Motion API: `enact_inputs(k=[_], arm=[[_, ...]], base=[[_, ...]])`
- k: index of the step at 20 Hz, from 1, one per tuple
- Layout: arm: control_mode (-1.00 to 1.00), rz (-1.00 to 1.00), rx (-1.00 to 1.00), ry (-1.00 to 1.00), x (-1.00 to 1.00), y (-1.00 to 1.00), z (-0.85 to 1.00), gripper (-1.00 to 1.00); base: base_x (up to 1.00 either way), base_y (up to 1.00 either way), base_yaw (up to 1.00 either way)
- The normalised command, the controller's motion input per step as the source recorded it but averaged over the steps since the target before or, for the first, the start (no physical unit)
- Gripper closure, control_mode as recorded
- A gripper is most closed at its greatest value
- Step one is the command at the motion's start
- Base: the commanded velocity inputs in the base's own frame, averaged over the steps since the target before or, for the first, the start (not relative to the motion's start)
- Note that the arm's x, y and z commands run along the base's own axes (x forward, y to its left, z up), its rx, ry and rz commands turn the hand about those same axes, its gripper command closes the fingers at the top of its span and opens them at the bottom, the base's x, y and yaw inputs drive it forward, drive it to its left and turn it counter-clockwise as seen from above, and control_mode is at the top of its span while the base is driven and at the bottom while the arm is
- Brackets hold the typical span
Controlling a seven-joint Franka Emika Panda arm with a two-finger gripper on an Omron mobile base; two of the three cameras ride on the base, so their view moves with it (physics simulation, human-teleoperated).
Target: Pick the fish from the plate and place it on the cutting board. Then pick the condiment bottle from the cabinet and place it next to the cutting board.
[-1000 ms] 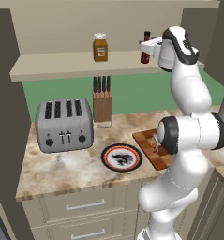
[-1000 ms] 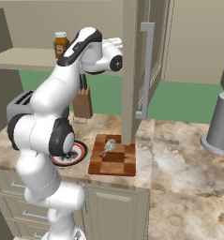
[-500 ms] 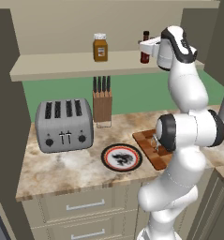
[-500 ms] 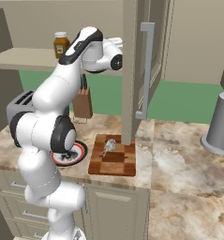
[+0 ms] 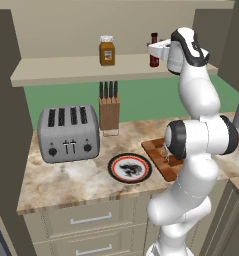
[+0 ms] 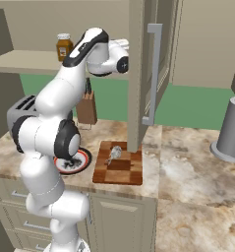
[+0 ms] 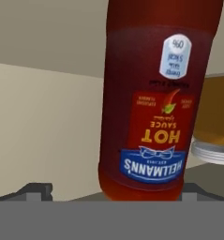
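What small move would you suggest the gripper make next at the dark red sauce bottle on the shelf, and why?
Probably close the gripper on the dark red sauce bottle. Its finger tips stand open on either side of the bottle's body, and the small silvery fish already lies on the checkered wooden cutting board.

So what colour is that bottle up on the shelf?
The condiment bottle is dark red, with a red and blue label; the hand view shows it best.
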Motion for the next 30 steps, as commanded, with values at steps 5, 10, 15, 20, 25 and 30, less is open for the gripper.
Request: enact_inputs(k=[5,10,15,20,25,30], arm=[[-1.00,0.00,0.00,0.00,-0.03,-0.09,0.00,-1.00],[-1.00,0.00,0.00,0.00,-0.09,-0.10,0.03,-1.00],[-1.00,0.00,0.00,0.00,-0.01,0.00,0.02,-1.00],[-1.00,0.00,0.00,0.00,0.00,0.02,0.00,-1.00],[-1.00,0.00,0.00,0.00,0.00,0.05,0.00,-1.00],[-1.00,0.00,0.00,0.00,0.00,0.02,0.00,-1.00]], base=[[0.00,0.00,0.00],[0.00,0.00,0.00],[0.00,0.00,0.00],[0.00,0.00,0.00],[0.00,0.00,0.00],[0.00,0.00,0.00]])
